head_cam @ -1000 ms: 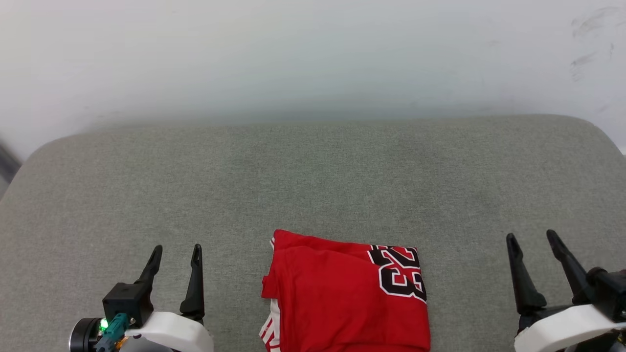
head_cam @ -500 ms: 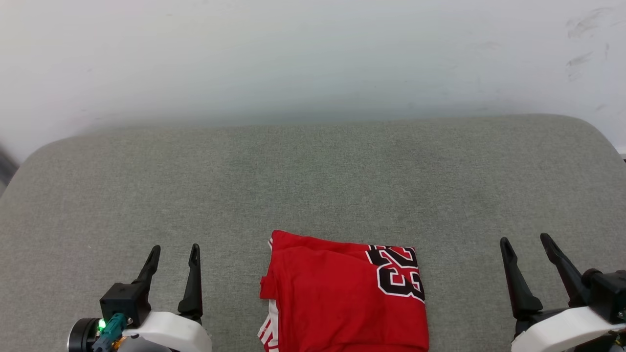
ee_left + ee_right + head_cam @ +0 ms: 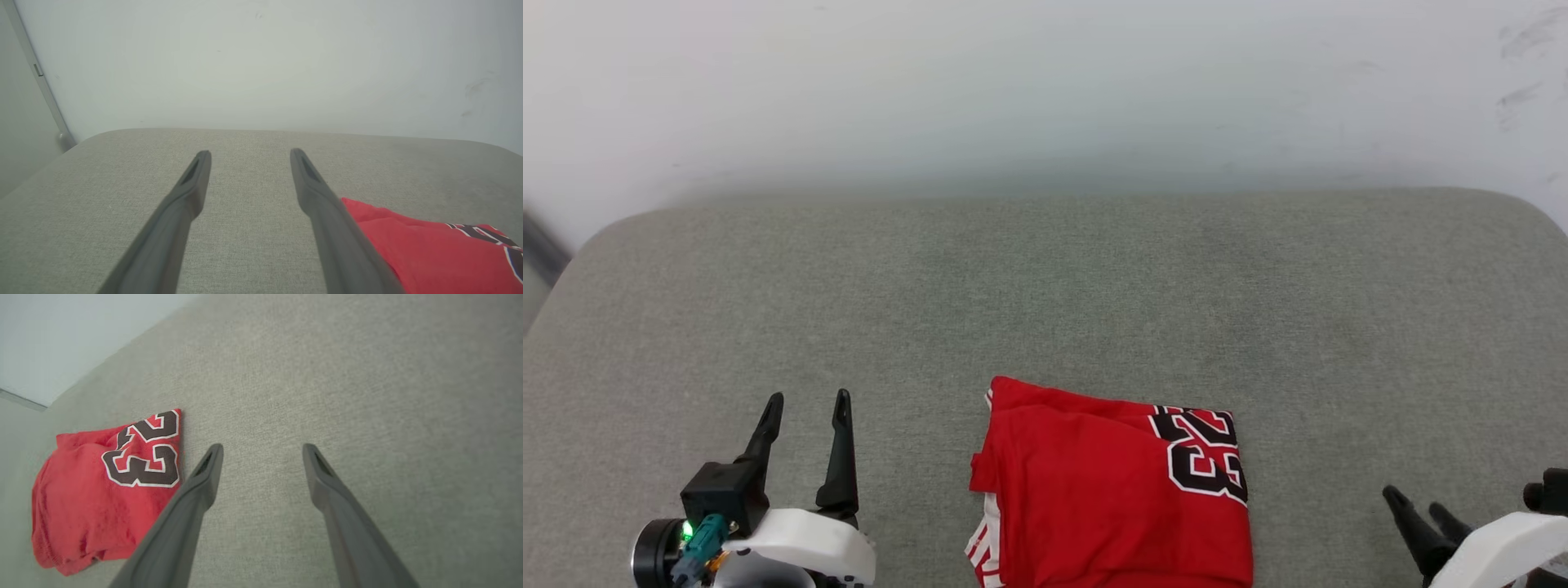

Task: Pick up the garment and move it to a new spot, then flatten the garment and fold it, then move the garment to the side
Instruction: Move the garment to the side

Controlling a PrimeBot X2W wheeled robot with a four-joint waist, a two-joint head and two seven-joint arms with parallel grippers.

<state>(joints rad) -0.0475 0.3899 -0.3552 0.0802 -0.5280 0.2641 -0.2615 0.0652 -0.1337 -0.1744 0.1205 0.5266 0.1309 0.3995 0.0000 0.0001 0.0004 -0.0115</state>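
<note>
- We see the garment (image 3: 1107, 498) lying folded into a compact red block on the grey fabric-covered worktop (image 3: 1045, 286). It sits at the near edge of the head view, a little right of centre, and the bottom edge cuts off its lower part.
- A black number 23 (image 3: 1207, 453) outlined in white sits at the fold's far right corner. A bit of red-and-white striped trim (image 3: 980, 551) peeks out at its near left corner.
- Our left pincer (image 3: 809, 396) is at the lower left, released, with its two dark fingers spread and pointing away from us. It holds nothing and stands apart from the garment, on its left.
- A small green light (image 3: 689, 531) glows on the housing behind that pincer.
- In the left wrist view the left pincer (image 3: 250, 152) hangs over bare grey fabric. The garment (image 3: 429, 253) shows at the lower right, partly behind one finger.
- Our right pincer (image 3: 1413, 500) is in the lower right corner of the head view, where we see its fingertips and a pale shell. It is also released and empty, well apart from the garment on its right.
- In the right wrist view the right pincer (image 3: 262, 446) is spread over bare fabric, with the garment (image 3: 81, 506) off to one side, its numbered edge nearest a finger.
- Behind the worktop rises a pale wall (image 3: 1045, 82) with faint dark scuffs at the upper right.
</note>
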